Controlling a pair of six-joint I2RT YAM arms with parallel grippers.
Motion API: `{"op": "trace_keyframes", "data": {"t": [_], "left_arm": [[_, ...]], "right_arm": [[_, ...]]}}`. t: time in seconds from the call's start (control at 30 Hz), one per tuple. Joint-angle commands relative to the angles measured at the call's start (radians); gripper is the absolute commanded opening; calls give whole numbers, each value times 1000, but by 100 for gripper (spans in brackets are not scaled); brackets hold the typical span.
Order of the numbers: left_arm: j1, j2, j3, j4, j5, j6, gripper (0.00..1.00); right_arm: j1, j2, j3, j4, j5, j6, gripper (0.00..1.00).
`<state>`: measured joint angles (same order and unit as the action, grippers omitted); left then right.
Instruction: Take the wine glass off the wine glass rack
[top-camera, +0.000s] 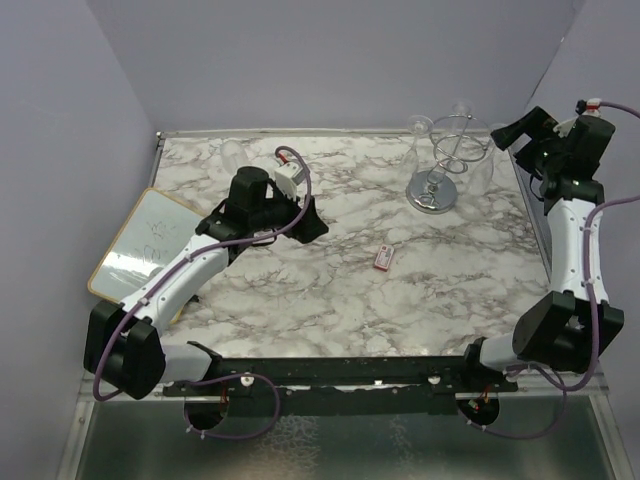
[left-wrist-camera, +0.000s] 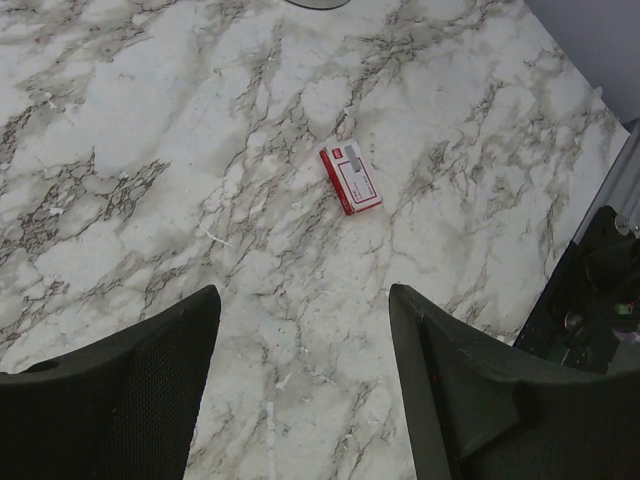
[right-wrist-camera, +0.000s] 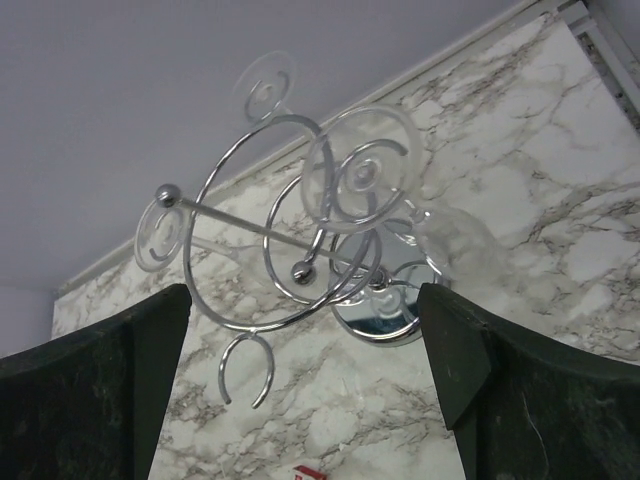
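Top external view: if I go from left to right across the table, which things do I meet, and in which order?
whiteboard → left gripper → small red and white box → wine glass rack → right gripper

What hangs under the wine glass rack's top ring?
Clear wine glasses hang upside down from the wine glass rack; three round feet sit above its ring. Bowls show faintly around the round base; stems are mostly lost behind the wire.
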<state>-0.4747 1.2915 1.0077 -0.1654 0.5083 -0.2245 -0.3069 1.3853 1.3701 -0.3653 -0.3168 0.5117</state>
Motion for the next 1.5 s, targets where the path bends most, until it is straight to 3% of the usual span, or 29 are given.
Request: {"op": "trace_keyframes", "data": {"t": [0.0, 0.4, 0.93, 1.47], "left_arm": [[-11, -7, -6, 48, 14, 33, 70], [-22, 46, 14, 21, -11, 64, 67], [-25, 69, 26, -5, -50, 93, 66], [-25, 70, 25, -7, -51, 96, 65]], "right_arm": [[-103, 45, 13, 116, -85, 108, 95], [-138, 204, 56, 277, -108, 175, 68], [-138, 334, 95, 362, -241, 245, 43], [-138, 326, 77, 348, -261, 281, 30]]}}
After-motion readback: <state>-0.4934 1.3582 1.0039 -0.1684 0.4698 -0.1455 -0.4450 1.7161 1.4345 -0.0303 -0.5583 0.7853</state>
